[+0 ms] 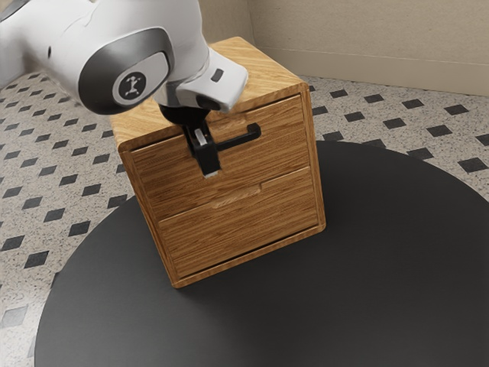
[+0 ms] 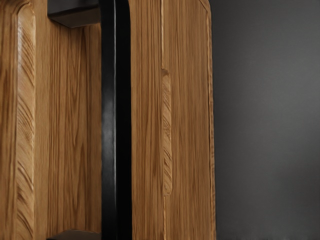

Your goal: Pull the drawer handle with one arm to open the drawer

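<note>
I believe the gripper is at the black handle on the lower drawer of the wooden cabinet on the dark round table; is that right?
Not quite: the exterior view shows the gripper at the black handle on the upper drawer, not the lower one. The rest stands: a wooden cabinet on the dark round table.

I see a round, matte black bench [image 1: 382, 275], its curved rim sweeping across the lower part of the exterior view. One wooden cabinet [image 1: 237, 222] stands upright directly on it, with its base flat on the dark top. It sits close to the bench's far rim, toward the exterior view's left. Around the bench lies a pale speckled floor [image 1: 46, 191] patterned with small black diamonds. In the wrist view, the same dark bench top shows just beside the cabinet's wood-grain front.
</note>
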{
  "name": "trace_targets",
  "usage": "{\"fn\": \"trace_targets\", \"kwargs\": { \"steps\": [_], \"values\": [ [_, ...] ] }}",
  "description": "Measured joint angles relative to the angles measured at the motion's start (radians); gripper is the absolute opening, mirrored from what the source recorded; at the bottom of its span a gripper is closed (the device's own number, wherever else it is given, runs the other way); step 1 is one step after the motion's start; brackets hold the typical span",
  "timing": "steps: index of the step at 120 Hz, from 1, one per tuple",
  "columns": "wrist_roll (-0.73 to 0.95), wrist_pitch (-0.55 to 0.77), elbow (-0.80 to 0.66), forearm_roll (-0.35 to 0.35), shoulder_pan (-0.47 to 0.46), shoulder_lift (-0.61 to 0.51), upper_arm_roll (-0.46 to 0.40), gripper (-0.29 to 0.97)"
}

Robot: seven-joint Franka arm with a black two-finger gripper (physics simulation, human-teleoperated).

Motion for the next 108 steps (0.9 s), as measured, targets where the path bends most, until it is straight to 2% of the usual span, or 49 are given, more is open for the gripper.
{"fn": "trace_targets", "kwargs": {
  "steps": [7,16,24,49,58,62,75,108],
  "values": [
    [0.017,0.004,0.008,-0.009,0.04,0.013,-0.027,0.75],
    [0.037,0.008,0.012,-0.02,0.116,0.02,-0.11,0.77],
    [0.053,0.01,0.012,-0.028,0.039,0.023,-0.046,0.68],
    [0.09,0.023,0.014,-0.031,-0.013,0.043,-0.036,0.68],
    [0.1,0.027,0.014,-0.018,-0.031,0.06,-0.025,0.74],
    [0.104,0.028,0.015,-0.008,-0.026,0.065,-0.03,0.76],
    [0.118,0.031,0.014,0.018,-0.006,0.077,-0.044,0.68],
    [0.14,0.032,0.014,0.032,0.002,0.082,-0.052,0.68]
  ]
}}
